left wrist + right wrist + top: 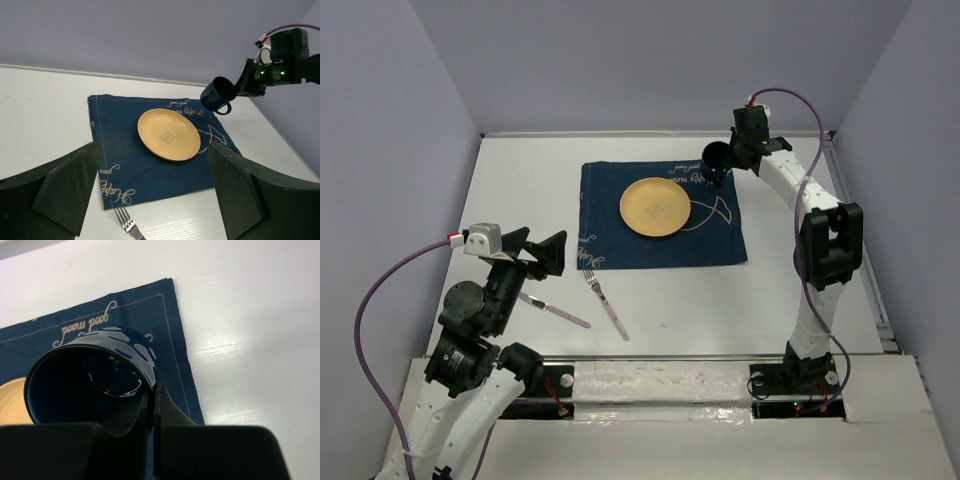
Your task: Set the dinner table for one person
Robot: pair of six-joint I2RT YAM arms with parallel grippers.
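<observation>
A: Table (520, 180): white, flat. It fills the top view from the arm bases out to 12. Seems to run long 9 to 3, but the view foreshortens it, so I can't be sure.

B: On it?

A: Blue cloth (610, 250) at centre, long axis 9 to 3, its script upside down from the bases. Yellow plate (655, 207) lies flat on the cloth, slightly toward 12, carrying only a small printed mark at its middle.

B: Mug?

A: Dark blue mug (714, 158) at the cloth's 1 o'clock corner, tilted. In the left wrist view its handle hangs low. Inside, the right wrist view shows only dark glaze and a glint. Whether its base touches the cloth, can't tell.

B: Pincers?

A: Right gripper (152, 405) is pinched narrow on the mug's wall at the rim. Left gripper (538, 250) is spread wide at 8 o'clock, holding nothing, facing the cloth.

B: Cutlery?

A: Fork (608, 303) on bare table just beside the cloth's 6 edge, tines to 11, pink handle to 5. Knife (555, 312) lies beside it at 9, its axis 10 to 4, with one end under the left gripper.
</observation>
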